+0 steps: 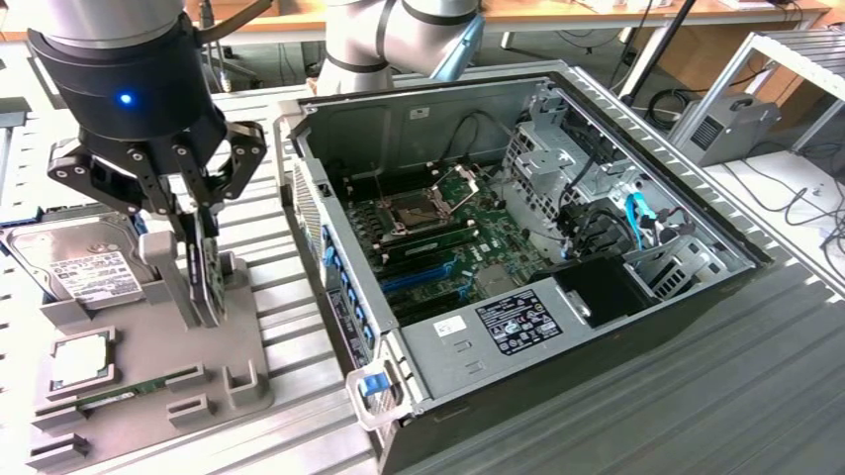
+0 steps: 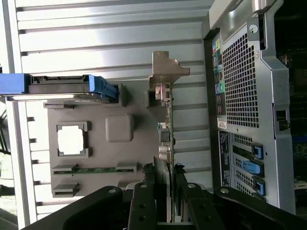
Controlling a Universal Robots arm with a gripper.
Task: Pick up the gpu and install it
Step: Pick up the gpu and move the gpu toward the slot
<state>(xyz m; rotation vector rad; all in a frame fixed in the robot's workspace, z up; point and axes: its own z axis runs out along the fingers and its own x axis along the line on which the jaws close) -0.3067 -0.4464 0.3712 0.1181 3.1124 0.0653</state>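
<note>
The gpu [image 1: 209, 300] stands on edge in a slot of the grey holder tray [image 1: 244, 396], at the exterior view's left. In the wrist view the gpu [image 2: 166, 120] shows edge-on, its silver end bracket [image 2: 165, 72] at the far end. My gripper [image 1: 201, 272] hangs straight above it with its black fingers [image 2: 144, 206] reaching down on either side of the card. The pads look pressed against both faces, so the gripper [image 2: 169, 201] is shut on the card. The open computer case [image 1: 396, 381] lies beside the tray, its motherboard [image 1: 436, 247] exposed.
The tray also carries a silver hard drive [image 1: 79, 262] with a white label, a square processor [image 1: 82, 361] and a narrow green memory stick [image 1: 126, 391]. Inside the case, cables and drive cages [image 1: 595, 198] crowd the far side. The case's perforated rear wall [image 2: 240, 96] rises close to the tray.
</note>
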